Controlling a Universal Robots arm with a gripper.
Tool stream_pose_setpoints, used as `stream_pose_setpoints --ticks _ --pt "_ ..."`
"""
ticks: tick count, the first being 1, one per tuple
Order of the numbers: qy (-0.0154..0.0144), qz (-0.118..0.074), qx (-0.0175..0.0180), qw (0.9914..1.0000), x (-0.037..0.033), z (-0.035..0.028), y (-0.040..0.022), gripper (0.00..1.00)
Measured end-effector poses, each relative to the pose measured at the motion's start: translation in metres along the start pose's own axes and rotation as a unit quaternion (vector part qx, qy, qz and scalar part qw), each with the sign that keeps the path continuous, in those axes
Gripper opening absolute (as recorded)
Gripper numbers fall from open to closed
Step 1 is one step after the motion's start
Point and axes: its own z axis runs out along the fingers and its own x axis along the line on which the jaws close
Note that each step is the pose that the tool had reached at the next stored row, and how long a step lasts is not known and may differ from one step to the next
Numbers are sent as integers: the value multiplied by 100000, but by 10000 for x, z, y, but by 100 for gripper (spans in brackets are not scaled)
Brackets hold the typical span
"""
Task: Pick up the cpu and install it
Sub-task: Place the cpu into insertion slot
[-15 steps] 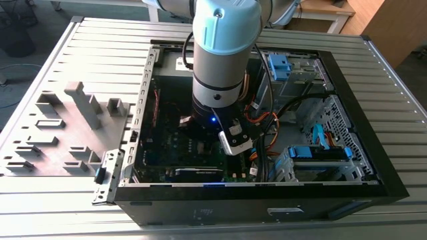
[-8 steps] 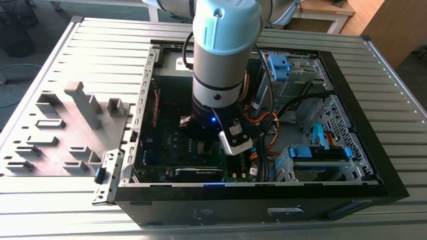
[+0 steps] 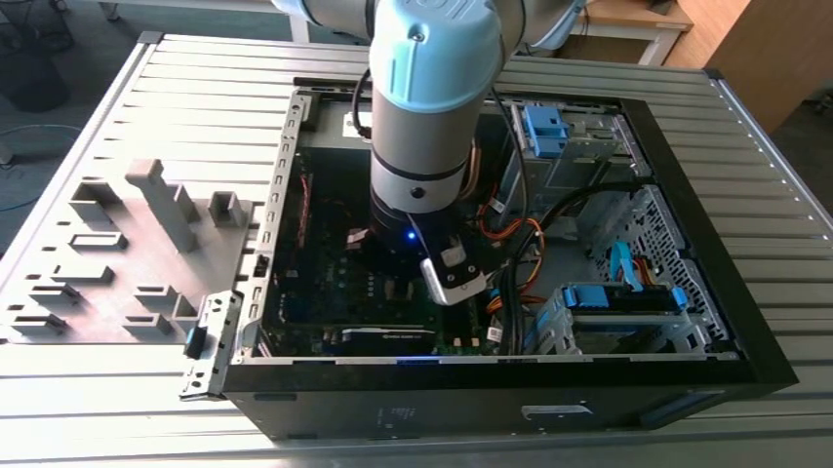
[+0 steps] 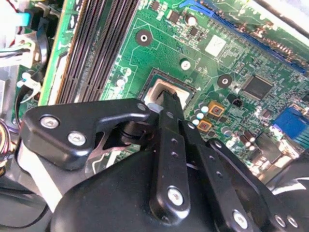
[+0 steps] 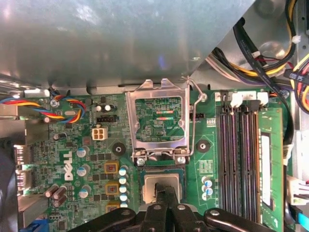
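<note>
Room light: soft and even in the exterior view, bright on the slatted table (image 3: 117, 78) around the arm (image 3: 430, 58).
Case interior: the computer case (image 3: 729, 375) is dim inside, darkest right under the arm.
Small lamp: a blue light (image 3: 410, 235) glows low on the arm.
Glare: in the first wrist view the metal panel (image 5: 96, 38) well ahead of the gripper (image 5: 164, 191) has a pale, hazy sheen. In the second wrist view the corner far beyond the gripper (image 4: 169, 96) burns white.
Board colour: the motherboard (image 4: 159, 53) beside the tool is vivid green.
Shine: the cpu (image 5: 152, 183) under the tool gleams pale.
Focus: the black links nearest the lens look sharp.
</note>
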Motion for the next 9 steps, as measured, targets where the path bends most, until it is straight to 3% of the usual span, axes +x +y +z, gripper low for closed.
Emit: stream_pose_setpoints --ticks 9 --pt "-1 35 -2 100000 0 6 0 11"
